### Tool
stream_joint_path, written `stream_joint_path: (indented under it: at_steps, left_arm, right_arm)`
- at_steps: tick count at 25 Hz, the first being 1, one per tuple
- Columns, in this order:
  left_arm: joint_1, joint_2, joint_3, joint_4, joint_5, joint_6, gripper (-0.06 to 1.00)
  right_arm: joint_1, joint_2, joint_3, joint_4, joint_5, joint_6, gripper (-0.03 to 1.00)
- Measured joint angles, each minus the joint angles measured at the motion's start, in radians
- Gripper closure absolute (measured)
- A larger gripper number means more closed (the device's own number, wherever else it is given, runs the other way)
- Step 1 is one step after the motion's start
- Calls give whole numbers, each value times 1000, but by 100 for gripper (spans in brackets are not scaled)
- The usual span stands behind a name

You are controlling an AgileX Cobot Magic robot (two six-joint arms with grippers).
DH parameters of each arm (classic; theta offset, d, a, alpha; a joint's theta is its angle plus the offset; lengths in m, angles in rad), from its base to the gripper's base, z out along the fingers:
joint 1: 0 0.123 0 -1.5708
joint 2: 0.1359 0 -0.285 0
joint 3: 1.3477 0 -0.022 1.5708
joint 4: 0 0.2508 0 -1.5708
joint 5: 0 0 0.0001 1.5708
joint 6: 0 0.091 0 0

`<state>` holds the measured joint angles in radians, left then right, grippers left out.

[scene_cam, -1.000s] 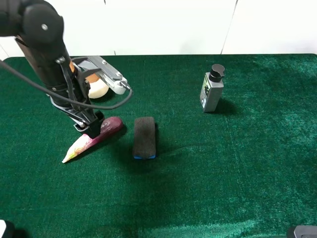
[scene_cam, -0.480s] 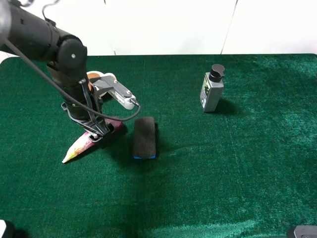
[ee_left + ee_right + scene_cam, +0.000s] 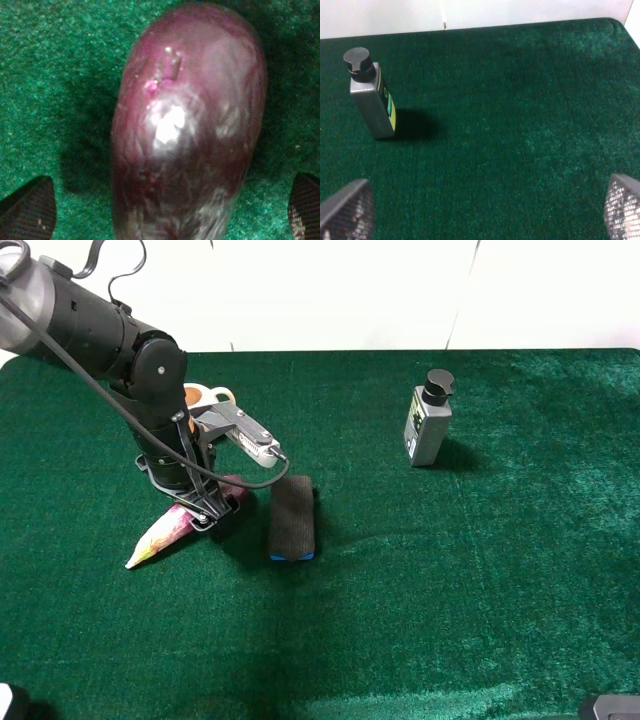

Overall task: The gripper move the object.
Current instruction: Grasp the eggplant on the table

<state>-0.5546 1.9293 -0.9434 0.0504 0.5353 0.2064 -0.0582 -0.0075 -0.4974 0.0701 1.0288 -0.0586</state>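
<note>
The eggplant (image 3: 160,533) lies on the green cloth at the left, pale tip toward the front left and purple end toward the dark block. My left gripper (image 3: 205,516) is down over its purple half. In the left wrist view the glossy purple eggplant (image 3: 190,130) fills the frame. The left gripper (image 3: 167,210) is open, with one dark fingertip (image 3: 27,210) on each side of the eggplant and a gap of cloth between. My right gripper (image 3: 485,210) is open and empty above bare cloth.
A dark ribbed block with a blue edge (image 3: 292,517) lies just right of the eggplant. A cream mug (image 3: 207,398) shows partly behind the left arm. A grey bottle with a black cap (image 3: 430,420) stands at the back right and also shows in the right wrist view (image 3: 370,97).
My left arm has moved right and lower, bringing the gripper along the eggplant toward its purple end. The eggplant, block and bottle have not moved.
</note>
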Motion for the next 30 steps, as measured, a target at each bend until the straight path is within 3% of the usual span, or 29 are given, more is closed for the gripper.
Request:
stream_joint_path:
  at_steps: [7, 11, 20, 30]
  left_arm:
    - [0, 27, 0, -11, -2, 0, 5]
    - [0, 27, 0, -11, -2, 0, 12]
    - [0, 27, 0, -13, -2, 0, 47]
    - [0, 27, -1, -14, -1, 0, 47]
  right_arm:
    - [0, 0, 0, 0, 0, 0, 28]
    - [0, 0, 0, 0, 0, 0, 28]
    - [0, 0, 0, 0, 0, 0, 28]
    - [0, 0, 0, 0, 0, 0, 28]
